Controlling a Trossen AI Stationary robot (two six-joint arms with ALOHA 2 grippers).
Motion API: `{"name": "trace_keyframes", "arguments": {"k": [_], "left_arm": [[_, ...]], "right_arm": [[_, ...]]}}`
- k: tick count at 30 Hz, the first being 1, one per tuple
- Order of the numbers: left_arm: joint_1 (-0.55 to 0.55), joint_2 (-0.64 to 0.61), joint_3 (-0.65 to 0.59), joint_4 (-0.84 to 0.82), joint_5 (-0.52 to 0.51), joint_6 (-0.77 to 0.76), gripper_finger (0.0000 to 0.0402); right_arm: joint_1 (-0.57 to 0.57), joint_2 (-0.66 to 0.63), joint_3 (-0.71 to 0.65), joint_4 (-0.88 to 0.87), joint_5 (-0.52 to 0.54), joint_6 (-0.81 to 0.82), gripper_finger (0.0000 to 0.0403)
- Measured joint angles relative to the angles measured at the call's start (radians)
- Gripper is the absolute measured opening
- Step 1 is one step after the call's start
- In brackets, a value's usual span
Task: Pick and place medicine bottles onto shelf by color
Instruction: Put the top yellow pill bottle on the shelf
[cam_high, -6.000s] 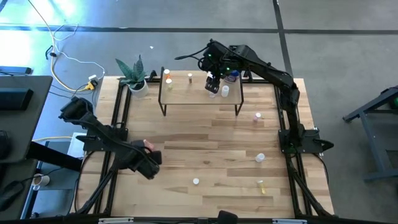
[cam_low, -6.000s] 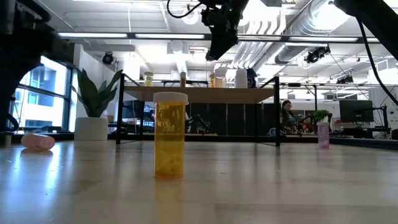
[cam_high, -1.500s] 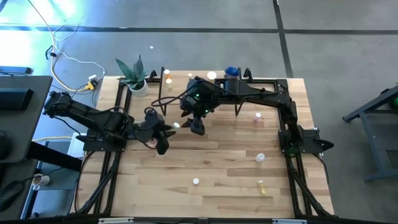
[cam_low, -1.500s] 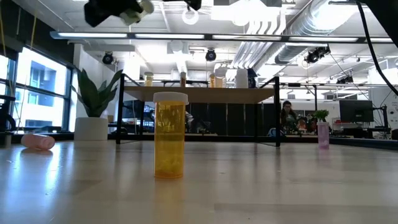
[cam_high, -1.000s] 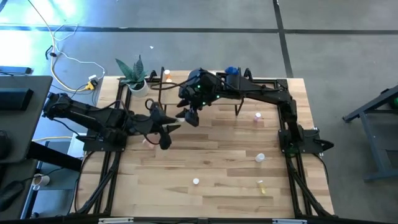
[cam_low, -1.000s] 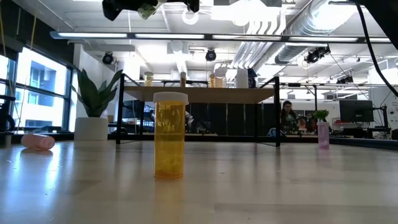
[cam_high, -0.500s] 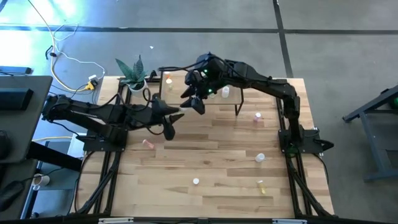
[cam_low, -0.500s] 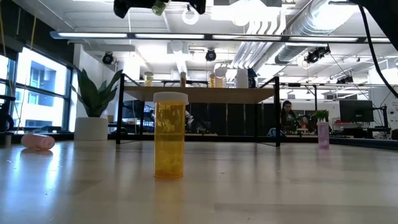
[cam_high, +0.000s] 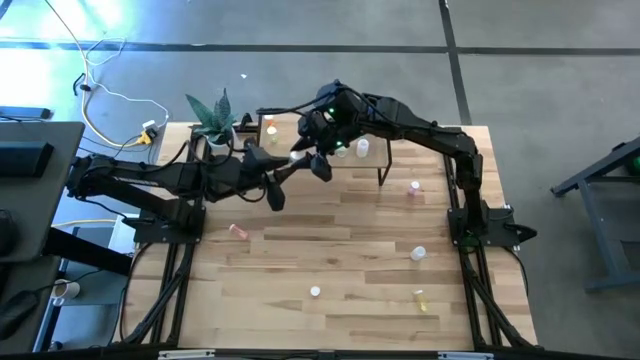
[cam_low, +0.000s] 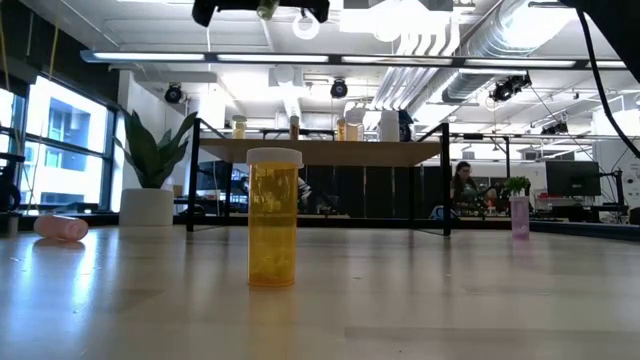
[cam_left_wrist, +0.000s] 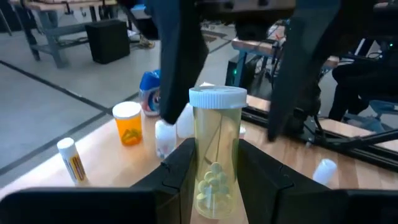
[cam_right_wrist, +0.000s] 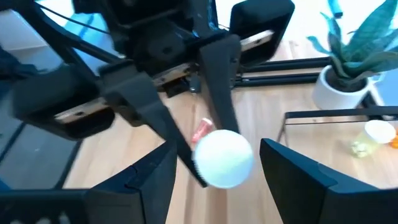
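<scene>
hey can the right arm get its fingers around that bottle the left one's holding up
Probably yes. The left gripper holds the bottle by its lower part, leaving the white cap end clear, and the right gripper is open with that cap between its fingers.

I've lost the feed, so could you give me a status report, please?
Left gripper shut on pale yellow bottle, raised beside shelf. Right gripper open, facing its cap. Handover looks unobstructed.

Right end effector: its two dark fingers stand spread, one on each side of a white bottle cap seen end-on. The left end effector faces it, its dark fingers pinching that capped bottle. Below lies the wooden table, with a pink bottle on its side. Shelf edge carries a yellowish bottle. White-potted plant beside it.
</scene>
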Motion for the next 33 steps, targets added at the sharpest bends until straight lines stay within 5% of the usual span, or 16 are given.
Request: {"name": "trace_keyframes", "arguments": {"k": [8, 22, 33], "left_arm": [[0.001, 0.0, 0.0, 0.013, -0.004, 0.028, 0.009], [0.001, 0.0, 0.0, 0.013, -0.03, 0.046, 0.009], [0.001, 0.0, 0.0, 0.013, -0.026, 0.045, 0.009]], "right_arm": [[-0.003, 0.0, 0.0, 0.025, 0.027, -0.007, 0.0209], [0.009, 0.0, 0.0, 0.001, 0.028, 0.018, 0.0098], [0.009, 0.001, 0.0, 0.0, 0.027, 0.01, 0.0113]]}}
